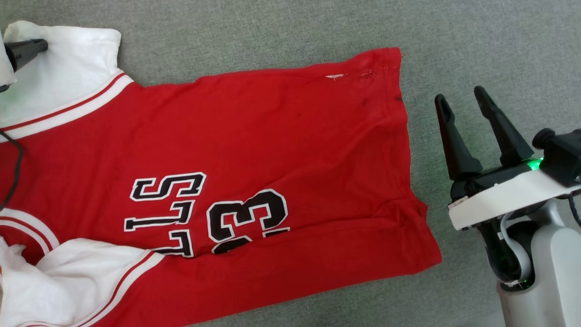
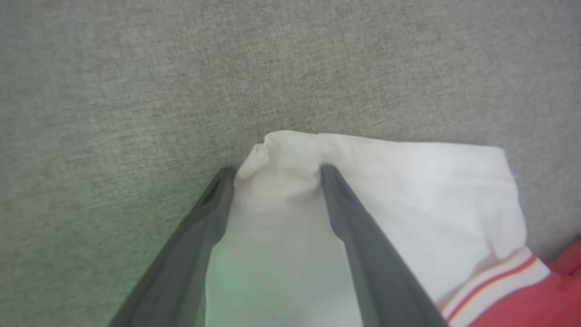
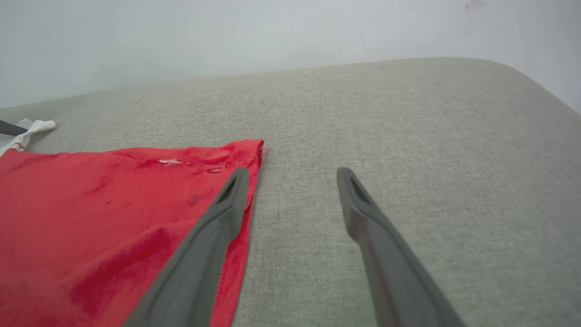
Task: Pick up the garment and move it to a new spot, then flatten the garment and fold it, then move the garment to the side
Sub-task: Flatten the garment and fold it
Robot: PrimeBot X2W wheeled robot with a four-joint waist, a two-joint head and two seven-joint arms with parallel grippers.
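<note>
- We are looking down at the red jersey T-shirt (image 1: 272,136), which is lying spread across the grey upholstered surface (image 1: 454,36), collar end towards our left and hem (image 1: 405,136) towards our right.
- We are keeping our left gripper (image 2: 276,169) wide apart, its two fingers straddling the bunched corner of the upper white sleeve (image 2: 408,190); the cloth is sitting between them, not pinched.
- We are holding our right gripper (image 1: 460,96) spread wide too, gripping nothing, over bare upholstery just beside the hem; in the right wrist view one finger (image 3: 218,218) is overlapping the red edge.
- The lower sleeve (image 1: 68,281) is lying crumpled at our near left.
- The black lettering (image 1: 204,213) is partly disappearing under a fold along the near side.
- A pale wall (image 3: 181,36) is rising behind the surface.
</note>
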